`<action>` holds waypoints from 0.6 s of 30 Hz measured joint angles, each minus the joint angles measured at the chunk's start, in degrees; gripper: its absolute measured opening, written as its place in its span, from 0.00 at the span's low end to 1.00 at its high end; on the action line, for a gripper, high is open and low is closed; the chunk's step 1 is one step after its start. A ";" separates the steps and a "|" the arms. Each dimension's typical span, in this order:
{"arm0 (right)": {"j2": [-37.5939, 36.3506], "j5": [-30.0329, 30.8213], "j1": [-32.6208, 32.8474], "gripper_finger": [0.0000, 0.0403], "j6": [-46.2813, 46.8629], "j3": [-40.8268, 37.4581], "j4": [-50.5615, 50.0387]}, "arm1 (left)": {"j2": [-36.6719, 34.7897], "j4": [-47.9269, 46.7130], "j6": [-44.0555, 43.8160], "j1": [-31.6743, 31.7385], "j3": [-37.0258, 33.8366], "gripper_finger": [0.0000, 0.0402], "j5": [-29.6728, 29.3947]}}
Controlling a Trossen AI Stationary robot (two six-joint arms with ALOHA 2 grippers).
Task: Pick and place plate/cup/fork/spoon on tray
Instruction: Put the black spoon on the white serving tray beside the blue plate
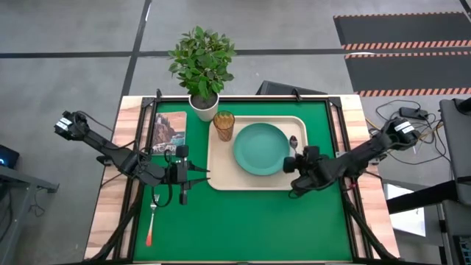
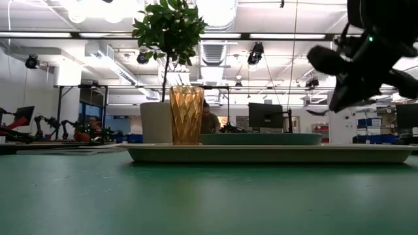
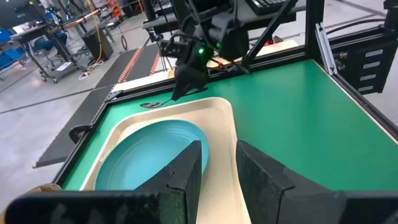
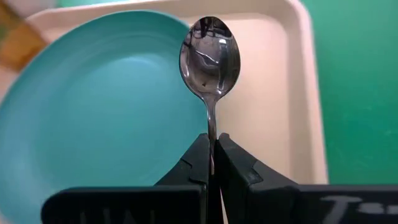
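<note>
The right gripper (image 4: 213, 144) pinches the spoon (image 4: 209, 59) by its thin handle, jaws clamped tight, the bowl jutting out ahead of the fingertips over the tray (image 4: 283, 81) beside the plate (image 4: 99, 106). Farther beyond the claw, across the plate, the cup (image 1: 224, 125) stands in the tray's corner. The left gripper (image 1: 182, 174) waits off the tray's opposite edge, fingers partly apart and empty, with the fork (image 1: 151, 219) lying on the green mat (image 1: 250, 221) near it. Held near its bowl, the spoon could well swing in the grip, strike the plate's rim and land half on it.
</note>
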 joint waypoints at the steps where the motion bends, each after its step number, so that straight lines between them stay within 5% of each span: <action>1: 0.01 -0.02 -0.43 0.02 1.18 -0.80 0.18 | 0.00 0.00 0.09 0.00 0.00 0.21 0.00; 18: 5.23 -0.17 -6.64 0.02 5.87 -4.86 5.66 | 0.00 -0.02 2.62 0.02 0.00 0.21 -0.02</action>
